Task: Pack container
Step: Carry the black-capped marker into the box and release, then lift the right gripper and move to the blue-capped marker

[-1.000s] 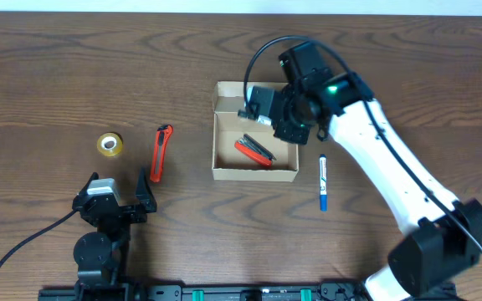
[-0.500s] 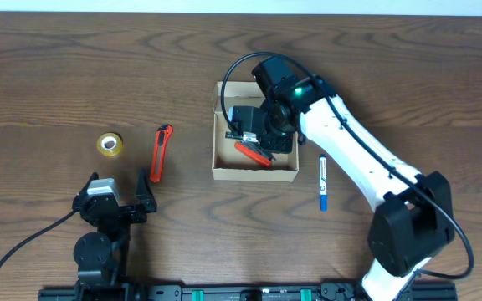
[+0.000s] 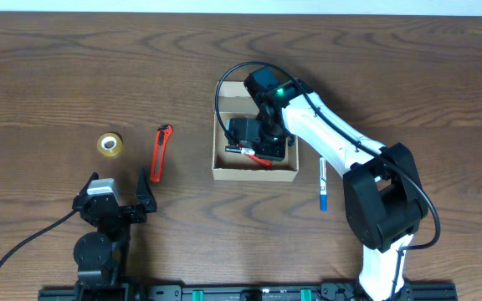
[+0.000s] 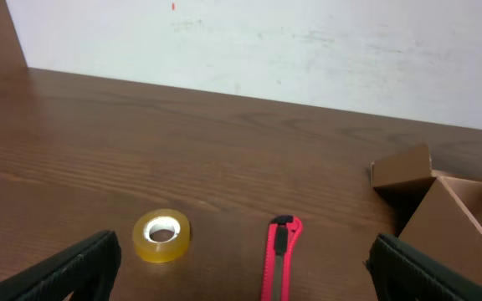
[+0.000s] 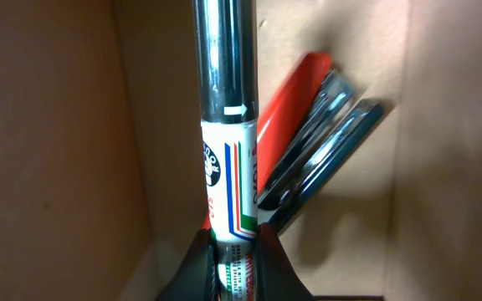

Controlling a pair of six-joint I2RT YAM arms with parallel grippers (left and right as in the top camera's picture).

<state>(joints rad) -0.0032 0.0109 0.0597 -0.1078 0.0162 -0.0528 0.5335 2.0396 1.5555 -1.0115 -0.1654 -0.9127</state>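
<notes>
While pinching the marker [image 5: 228,167] in the right gripper [image 5: 233,242], low inside the cardboard box [image 5: 57,125]: lay flat along the wall just beside the gripper, clear of the red-and-black tool [image 5: 308,92] on its other side, then release. Left gripper [image 3: 117,188] spread wide, holding nothing, box well apart from it.

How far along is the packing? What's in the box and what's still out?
Done: a red-handled tool lies in the open container. In hand: the right gripper is shut on a marker, down inside the container. Left: the blue pen, the red utility knife and the tape roll lie on the table; the left gripper is open and holds nothing.
</notes>
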